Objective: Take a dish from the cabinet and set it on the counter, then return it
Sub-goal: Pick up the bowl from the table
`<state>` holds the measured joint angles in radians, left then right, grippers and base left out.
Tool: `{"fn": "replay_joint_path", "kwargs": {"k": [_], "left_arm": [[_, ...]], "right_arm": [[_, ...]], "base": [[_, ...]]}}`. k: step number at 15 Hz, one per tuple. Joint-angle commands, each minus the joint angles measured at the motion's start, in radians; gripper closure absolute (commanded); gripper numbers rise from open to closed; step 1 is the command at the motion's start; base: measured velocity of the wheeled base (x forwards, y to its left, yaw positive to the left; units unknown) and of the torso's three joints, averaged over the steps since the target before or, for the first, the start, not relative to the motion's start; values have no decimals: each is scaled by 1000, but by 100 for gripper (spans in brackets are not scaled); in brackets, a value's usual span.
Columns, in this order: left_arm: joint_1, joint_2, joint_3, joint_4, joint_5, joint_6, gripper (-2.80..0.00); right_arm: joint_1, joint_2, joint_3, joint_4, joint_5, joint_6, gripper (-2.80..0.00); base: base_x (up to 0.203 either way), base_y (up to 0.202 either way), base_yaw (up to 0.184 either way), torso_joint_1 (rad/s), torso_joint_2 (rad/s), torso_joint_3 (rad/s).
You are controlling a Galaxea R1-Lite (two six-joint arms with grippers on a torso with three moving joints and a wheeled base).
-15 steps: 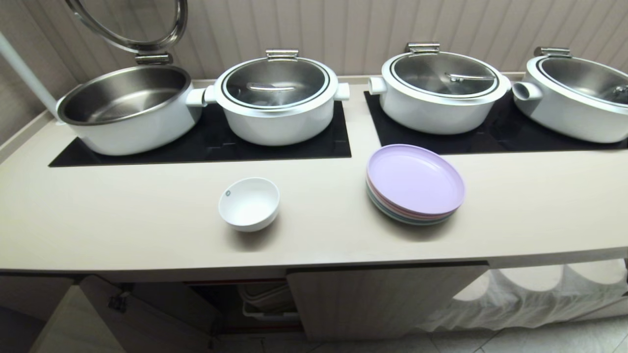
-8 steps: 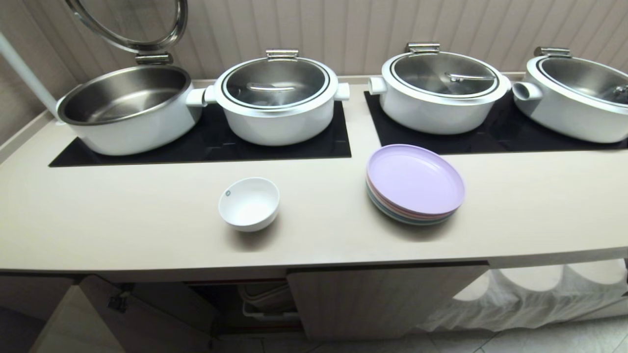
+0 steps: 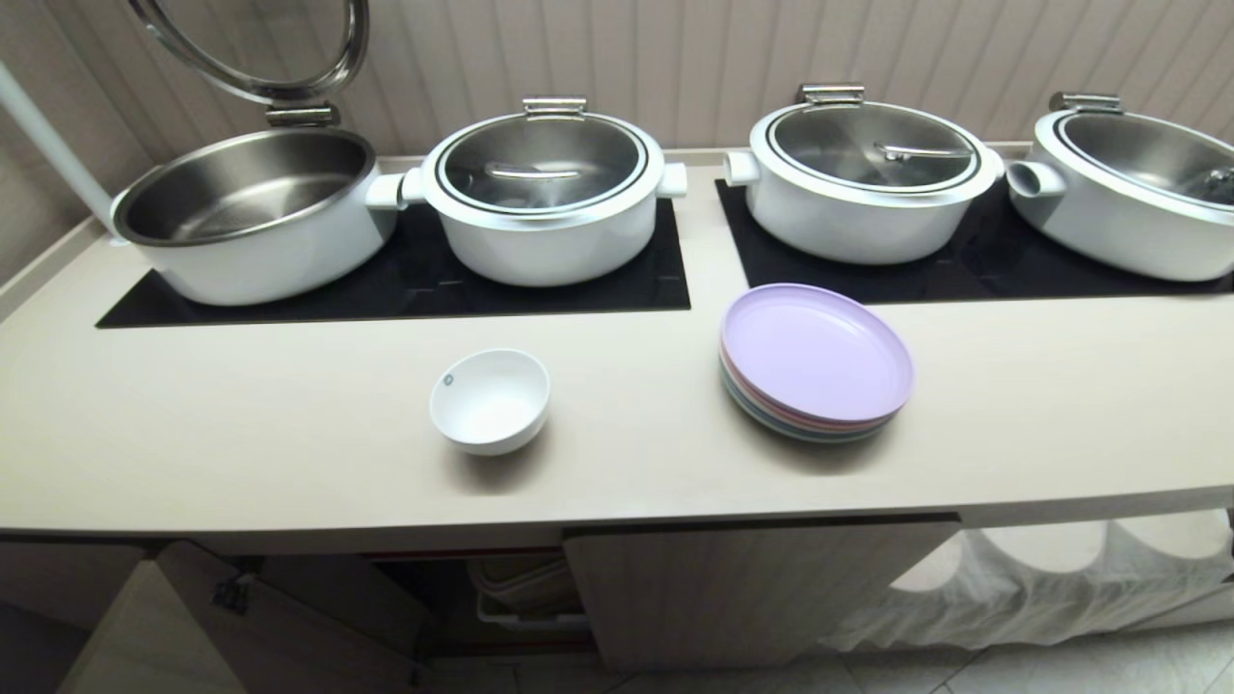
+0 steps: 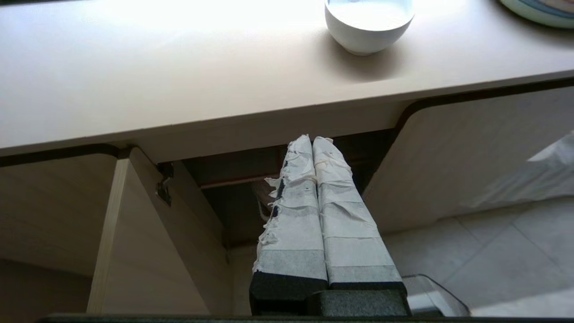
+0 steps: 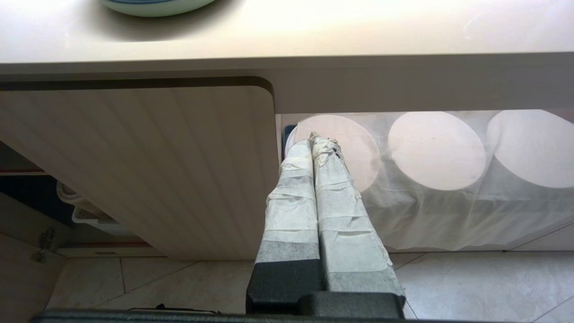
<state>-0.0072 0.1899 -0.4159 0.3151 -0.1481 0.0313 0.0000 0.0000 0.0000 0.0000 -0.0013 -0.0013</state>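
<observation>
The dish is a small white bowl standing upright on the cream counter, near its front edge; the left wrist view shows the dish too. Below it the cabinet has its left door swung open on a dark inside. My left gripper is shut and empty, low in front of that opening and below the counter edge. My right gripper is shut and empty too, hanging before the white cloth, just right of the fluted door. Neither arm shows in the head view.
A stack of pastel plates lies right of the dish. Several white pots stand on black hob panels at the back; the leftmost pot has its lid up. White trays sit inside the cabinet. A white cloth hangs under the counter's right end.
Nothing has shifted in the head view; the dish, plates and pots stay where they were.
</observation>
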Motion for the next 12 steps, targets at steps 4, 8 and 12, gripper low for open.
{"fn": "replay_joint_path", "kwargs": {"k": [4, 8, 12], "left_arm": [[-11, 548, -325, 63, -1, -49, 0], [-19, 873, -675, 249, -2, -98, 0], [-70, 1115, -967, 577, -3, -169, 0]], "right_arm": [[0, 0, 0, 0, 0, 0, 0], [0, 0, 0, 0, 0, 0, 0], [0, 0, 0, 0, 0, 0, 0]], "base": [[0, 0, 0, 0, 0, 0], [0, 0, 0, 0, 0, 0], [0, 0, 0, 0, 0, 0]]}}
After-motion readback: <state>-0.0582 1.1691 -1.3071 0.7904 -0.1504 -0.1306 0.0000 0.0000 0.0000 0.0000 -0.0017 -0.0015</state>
